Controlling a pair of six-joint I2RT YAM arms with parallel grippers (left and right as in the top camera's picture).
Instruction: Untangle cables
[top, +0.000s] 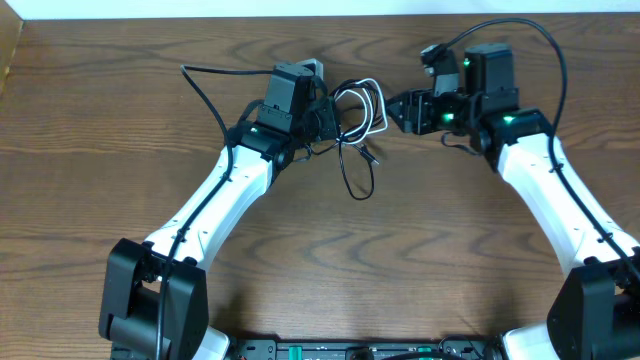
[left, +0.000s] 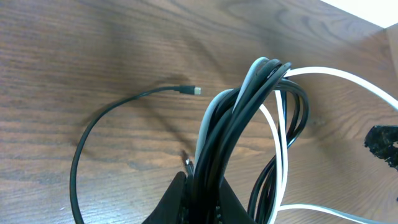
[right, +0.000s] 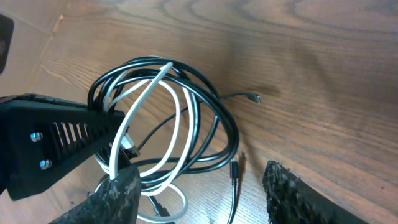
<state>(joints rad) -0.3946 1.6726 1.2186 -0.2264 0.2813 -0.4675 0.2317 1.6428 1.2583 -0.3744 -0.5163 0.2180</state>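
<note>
The black cable (top: 356, 186) and the white cable (top: 372, 92) hang coiled together over the back middle of the table. My left gripper (top: 325, 116) is shut on the bundle; in the left wrist view its fingers (left: 203, 200) pinch several black strands (left: 249, 112) with white strands (left: 348, 75) looping to the right. A free black end with a plug (left: 196, 91) curves away above the wood. My right gripper (top: 396, 110) is open just right of the tangle. In the right wrist view its fingers (right: 205, 199) straddle the coil's (right: 165, 124) near edge and a black plug (right: 235, 168).
The wooden table (top: 100, 150) ends at a pale wall along the back. Thicker black arm wires (top: 545, 40) arc behind the left arm (top: 205, 85) and over the right arm. The left gripper's body (right: 56, 138) fills the left of the right wrist view.
</note>
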